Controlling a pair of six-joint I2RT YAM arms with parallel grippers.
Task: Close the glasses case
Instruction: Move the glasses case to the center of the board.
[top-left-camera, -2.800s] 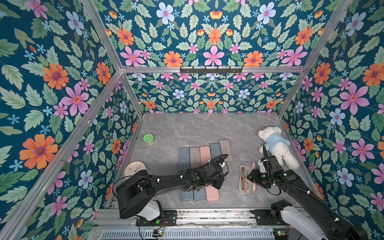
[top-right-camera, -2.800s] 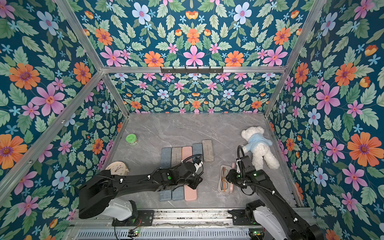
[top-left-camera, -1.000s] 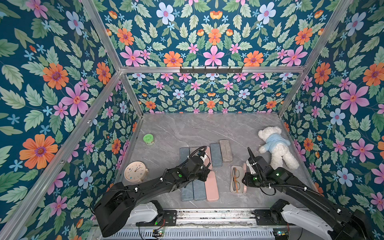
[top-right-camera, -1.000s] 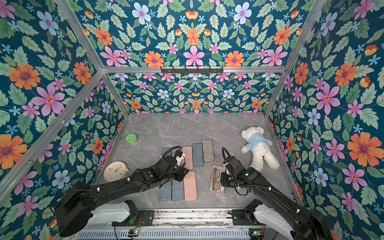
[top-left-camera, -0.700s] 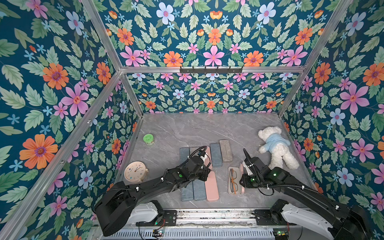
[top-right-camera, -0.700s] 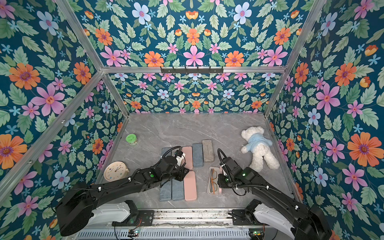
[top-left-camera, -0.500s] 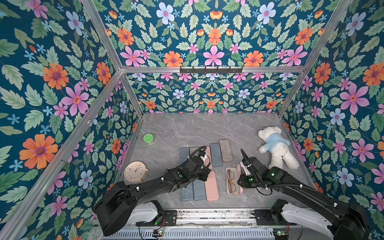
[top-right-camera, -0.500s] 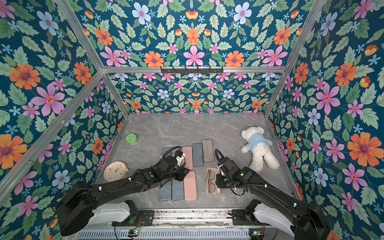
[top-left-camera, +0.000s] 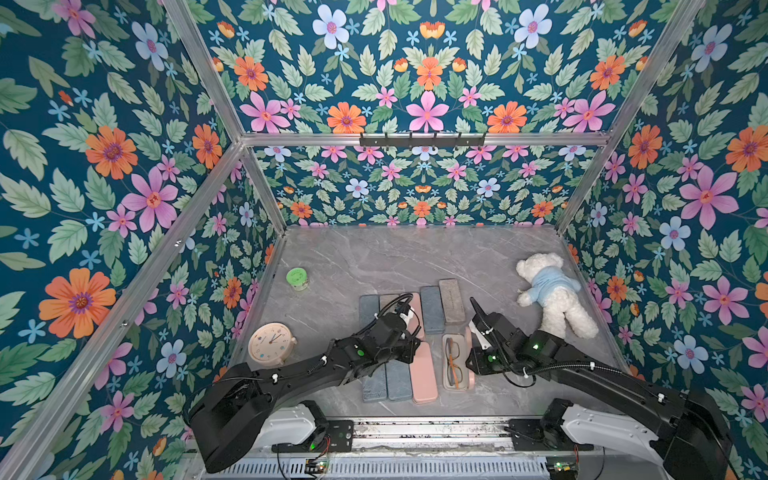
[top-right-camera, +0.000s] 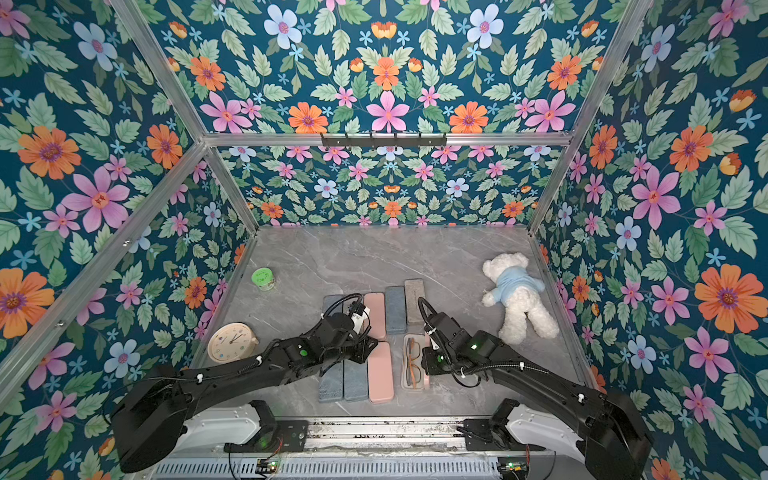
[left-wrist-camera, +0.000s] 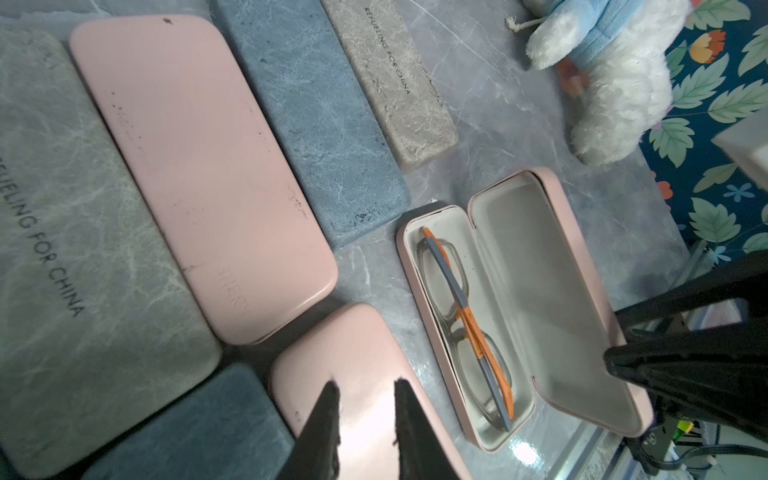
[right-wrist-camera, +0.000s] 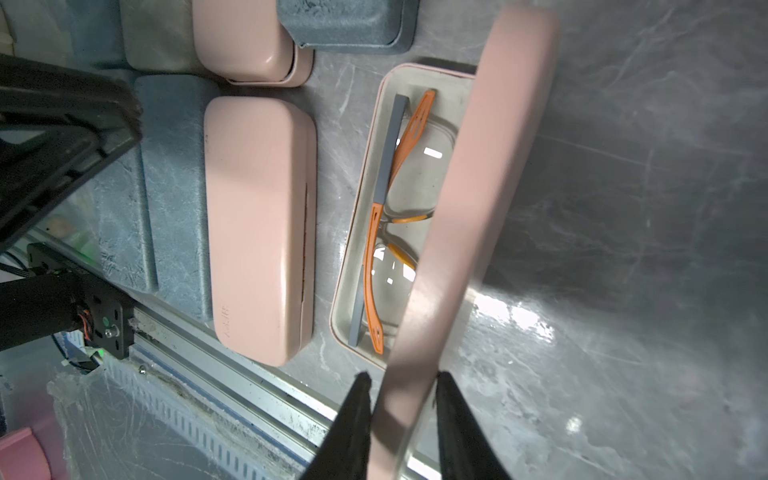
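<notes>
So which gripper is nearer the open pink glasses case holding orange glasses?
Right. The right gripper holds the raised lid of the open pink case; the left gripper hovers beside it, over a closed pink case.

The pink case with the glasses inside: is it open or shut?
Open, partly. On the pink case the lid stands raised, its edge pinched in the right gripper, and the orange-and-grey glasses show inside.

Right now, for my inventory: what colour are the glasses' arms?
Orange and grey glasses; right wrist view shows them best.
</notes>
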